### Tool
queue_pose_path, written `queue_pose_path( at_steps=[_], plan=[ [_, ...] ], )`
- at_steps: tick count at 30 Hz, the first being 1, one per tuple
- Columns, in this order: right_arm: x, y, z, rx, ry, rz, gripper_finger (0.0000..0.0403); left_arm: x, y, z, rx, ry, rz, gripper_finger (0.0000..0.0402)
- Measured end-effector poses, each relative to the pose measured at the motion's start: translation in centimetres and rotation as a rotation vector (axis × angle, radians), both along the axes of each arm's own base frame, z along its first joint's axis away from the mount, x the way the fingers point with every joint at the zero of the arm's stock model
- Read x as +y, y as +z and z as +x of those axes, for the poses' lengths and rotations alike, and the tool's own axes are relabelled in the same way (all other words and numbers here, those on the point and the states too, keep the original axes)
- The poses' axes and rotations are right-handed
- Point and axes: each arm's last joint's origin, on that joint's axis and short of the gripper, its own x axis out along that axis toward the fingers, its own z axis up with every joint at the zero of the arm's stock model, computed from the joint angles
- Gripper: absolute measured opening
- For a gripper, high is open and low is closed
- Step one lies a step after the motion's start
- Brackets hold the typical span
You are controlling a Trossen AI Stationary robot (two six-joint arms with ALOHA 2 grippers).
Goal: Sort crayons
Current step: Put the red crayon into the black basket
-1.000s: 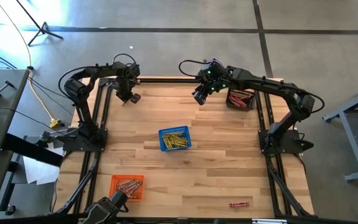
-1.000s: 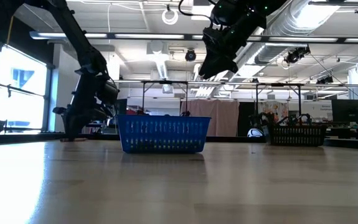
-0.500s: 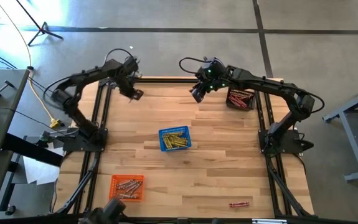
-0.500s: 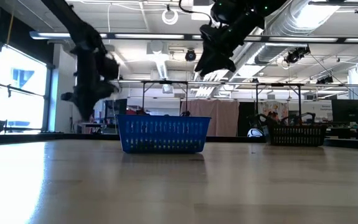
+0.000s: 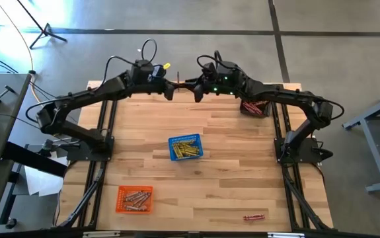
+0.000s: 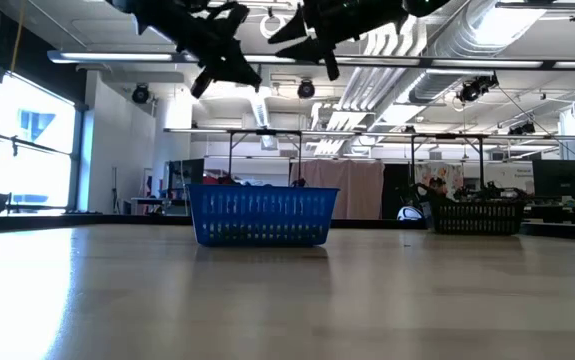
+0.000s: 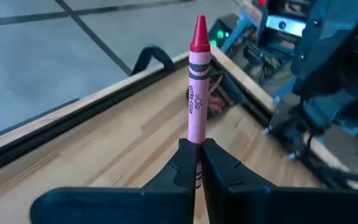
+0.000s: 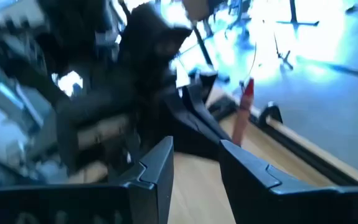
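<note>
crayon (image 7: 197,93) upright, left end effector (image 7: 197,163) pinching

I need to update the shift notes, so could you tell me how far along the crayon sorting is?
Mostly done: yellow crayons fill the blue basket, others lie in the orange basket and dark basket. In hand: the left hand grips a red crayon facing the open right hand. Left: one red crayon on the table.

"ULTRA-CLEAN" on red crayon (image 7: 196,93)
</note>
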Motion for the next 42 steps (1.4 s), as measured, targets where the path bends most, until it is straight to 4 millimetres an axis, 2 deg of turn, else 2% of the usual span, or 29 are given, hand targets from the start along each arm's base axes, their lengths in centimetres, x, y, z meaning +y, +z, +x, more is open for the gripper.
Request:
queue_pose_path(
  at_steps=[10,18,28,32,37,42],
  plan=[
    [0.0,0.3,0.1,-0.037,-0.062,0.031,0.0130,-2.8,0.7,1.7,-0.063,-0.002,0.024,0.0000],
    [0.1,0.3,0.1,-0.038,-0.065,0.034,0.0160,-3.8,1.1,2.3,-0.098,-0.020,0.041,0.0000],
    [0.3,0.3,0.2,-0.048,-0.063,0.053,0.0161,-4.9,1.6,2.9,-0.154,-0.060,0.073,0.0000],
    [0.7,0.5,0.4,-0.065,-0.048,0.043,0.0133,-4.9,1.6,2.9,-0.144,-0.064,0.081,0.0000],
    [1.1,0.5,0.5,-0.059,-0.015,0.033,0.0021,-4.9,1.6,2.9,-0.133,-0.074,0.108,0.0007],
    [0.8,0.7,0.2,-0.055,-0.003,0.021,0.0012,-4.9,1.6,2.9,-0.125,-0.085,0.138,0.0029]
  ],
)
